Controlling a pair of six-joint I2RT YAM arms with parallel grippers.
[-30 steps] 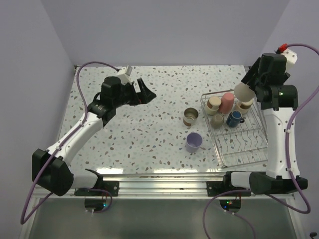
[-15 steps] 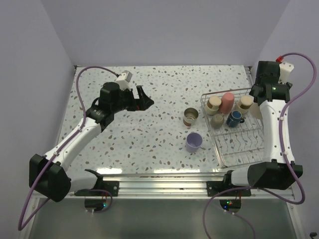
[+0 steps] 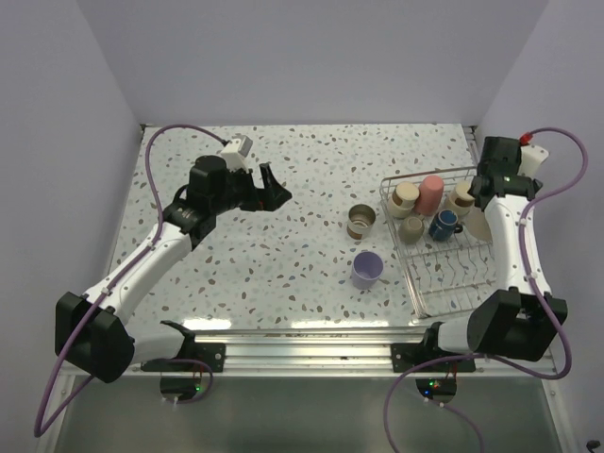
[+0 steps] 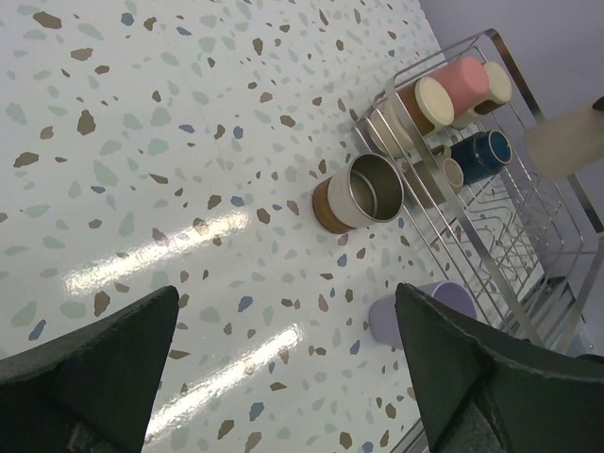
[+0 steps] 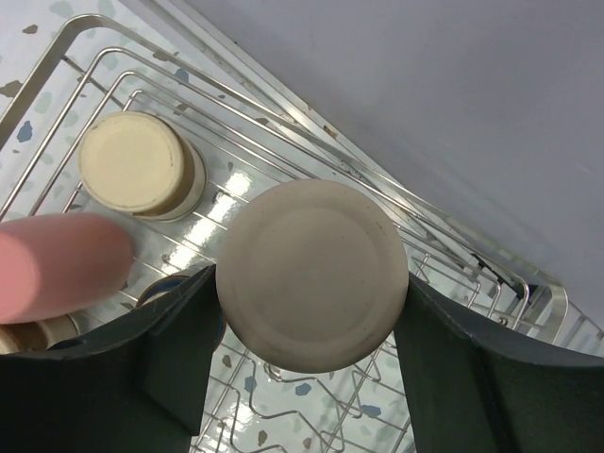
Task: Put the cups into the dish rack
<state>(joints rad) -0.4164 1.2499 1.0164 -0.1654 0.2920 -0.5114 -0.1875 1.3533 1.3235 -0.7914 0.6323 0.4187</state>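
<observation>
Obs: right end effector (image 5: 311, 316) pinching beige cup (image 5: 311, 269) by its sides. Cup base faces the wrist, long axis along the fingers, mouth toward the dish rack (image 3: 458, 269), over its far right corner. Left end effector (image 4: 283, 377) spread wide, above the table (image 4: 142, 142).

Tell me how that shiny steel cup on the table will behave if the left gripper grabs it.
The steel cup stands upright, mouth up, so it probably won't roll. Its glossy wall looks slippery, so a side pinch may slip. It is likely stiff and light.
</observation>
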